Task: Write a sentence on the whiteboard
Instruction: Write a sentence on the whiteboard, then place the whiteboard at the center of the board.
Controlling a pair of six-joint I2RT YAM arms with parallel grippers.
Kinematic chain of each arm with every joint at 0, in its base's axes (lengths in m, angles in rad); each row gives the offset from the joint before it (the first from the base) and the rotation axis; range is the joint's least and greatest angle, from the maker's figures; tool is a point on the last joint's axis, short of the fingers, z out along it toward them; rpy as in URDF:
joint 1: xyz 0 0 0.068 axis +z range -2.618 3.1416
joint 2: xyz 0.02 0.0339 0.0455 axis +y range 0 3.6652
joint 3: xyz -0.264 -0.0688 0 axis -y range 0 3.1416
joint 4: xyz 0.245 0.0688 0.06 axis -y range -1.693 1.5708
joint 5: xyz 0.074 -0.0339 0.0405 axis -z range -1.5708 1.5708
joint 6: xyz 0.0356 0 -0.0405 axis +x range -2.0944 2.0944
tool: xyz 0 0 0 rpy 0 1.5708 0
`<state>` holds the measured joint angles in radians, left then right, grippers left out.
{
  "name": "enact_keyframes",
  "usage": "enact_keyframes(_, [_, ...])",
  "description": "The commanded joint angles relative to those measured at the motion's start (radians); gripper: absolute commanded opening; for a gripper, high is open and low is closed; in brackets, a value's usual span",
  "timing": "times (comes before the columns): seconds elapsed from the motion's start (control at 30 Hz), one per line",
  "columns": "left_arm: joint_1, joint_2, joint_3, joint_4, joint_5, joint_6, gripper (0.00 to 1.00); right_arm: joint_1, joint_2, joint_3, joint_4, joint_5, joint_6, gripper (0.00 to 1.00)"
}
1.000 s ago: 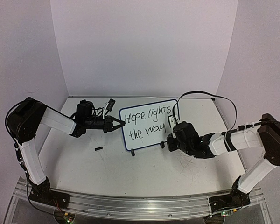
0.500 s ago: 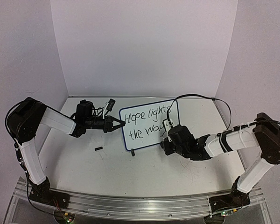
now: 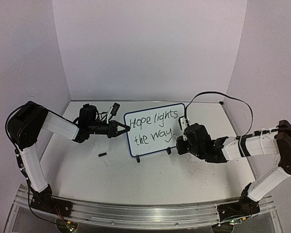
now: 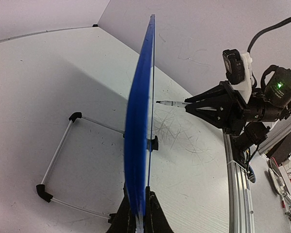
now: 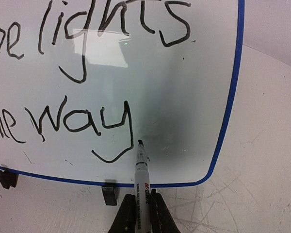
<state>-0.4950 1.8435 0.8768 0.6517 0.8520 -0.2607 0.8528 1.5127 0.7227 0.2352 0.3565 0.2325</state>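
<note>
Bench: white, scuffed. Whiteboard stands mid-bench on wire stand, reads "Hope lights the way". Left pincer clamped on board's left rim, steadying it. Right pincer closed tight on marker, tip just right of "y"; contact unclear. Small black piece lies near-left of board. Sentence looks finished; next likely full stop or clean lift-off, no smearing.
</note>
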Motion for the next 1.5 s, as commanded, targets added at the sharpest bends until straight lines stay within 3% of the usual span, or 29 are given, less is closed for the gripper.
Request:
enact_keyframes(0.0, [-0.01, 0.005, 0.0, -0.109, -0.047, 0.069, 0.0, -0.003, -0.008, -0.002, 0.005, 0.012, 0.01, 0.0])
enact_keyframes(0.53, [-0.011, 0.003, -0.003, -0.109, -0.047, 0.07, 0.0, -0.026, 0.062, 0.04, 0.038, 0.054, 0.001, 0.0])
enact_keyframes(0.7, [-0.01, -0.002, -0.002, -0.111, -0.049, 0.069, 0.0, -0.026, -0.052, 0.014, 0.002, -0.031, 0.02, 0.0])
enact_keyframes(0.83, [-0.01, -0.017, -0.003, -0.111, -0.051, 0.059, 0.11, -0.024, -0.245, -0.044, -0.065, -0.09, 0.044, 0.0])
enact_keyframes(0.93, [-0.01, -0.059, -0.01, -0.11, -0.072, 0.051, 0.26, -0.025, -0.337, -0.085, -0.093, -0.066, 0.021, 0.0])
enact_keyframes(1.2, [-0.005, -0.259, -0.064, -0.149, -0.189, -0.011, 0.6, -0.026, -0.343, -0.06, -0.054, -0.079, -0.03, 0.0])
enact_keyframes(1.3, [-0.002, -0.373, -0.097, -0.277, -0.293, -0.014, 0.64, -0.026, -0.34, -0.047, -0.035, -0.112, -0.058, 0.0])
enact_keyframes(1.47, [-0.002, -0.466, -0.077, -0.668, -0.518, -0.025, 0.64, -0.026, -0.328, -0.028, -0.024, -0.224, -0.13, 0.0])
